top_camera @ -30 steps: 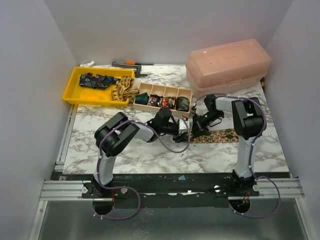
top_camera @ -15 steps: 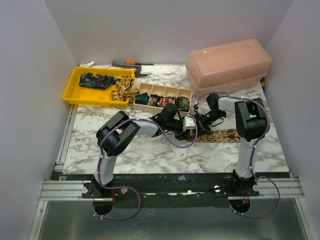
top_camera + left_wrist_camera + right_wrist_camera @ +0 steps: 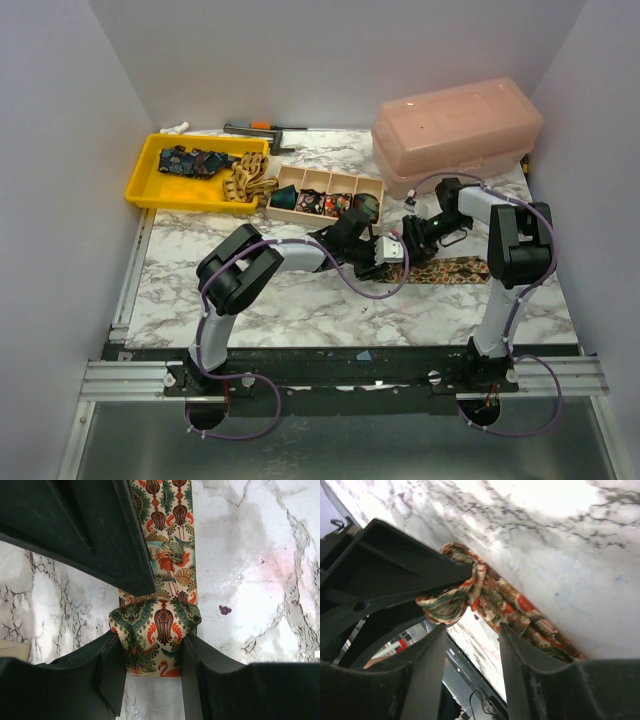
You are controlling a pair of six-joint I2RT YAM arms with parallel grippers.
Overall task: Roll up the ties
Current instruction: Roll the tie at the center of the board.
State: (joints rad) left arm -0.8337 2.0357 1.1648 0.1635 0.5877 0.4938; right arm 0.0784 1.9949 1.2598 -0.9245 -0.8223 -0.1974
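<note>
A tan tie with a red and green bird pattern (image 3: 455,270) lies flat on the marble table, right of centre. Its left end is rolled into a small coil (image 3: 160,622). My left gripper (image 3: 388,252) is shut on that coil from both sides, as the left wrist view shows (image 3: 152,645). My right gripper (image 3: 412,238) sits right beside it, just behind the tie. In the right wrist view it (image 3: 472,630) is open, with the coil (image 3: 445,607) above its left fingertip and nothing between the fingers.
A wooden organiser (image 3: 325,178) behind the grippers holds several rolled ties. A yellow tray (image 3: 150,185) at the back left holds a dark blue tie (image 3: 195,160) and a tan tie (image 3: 248,180). A pink lidded box (image 3: 455,130) stands at the back right.
The right gripper has moved a little to the right; the left one has the coil in it. The flat stretch of tie now lies a little further right.
</note>
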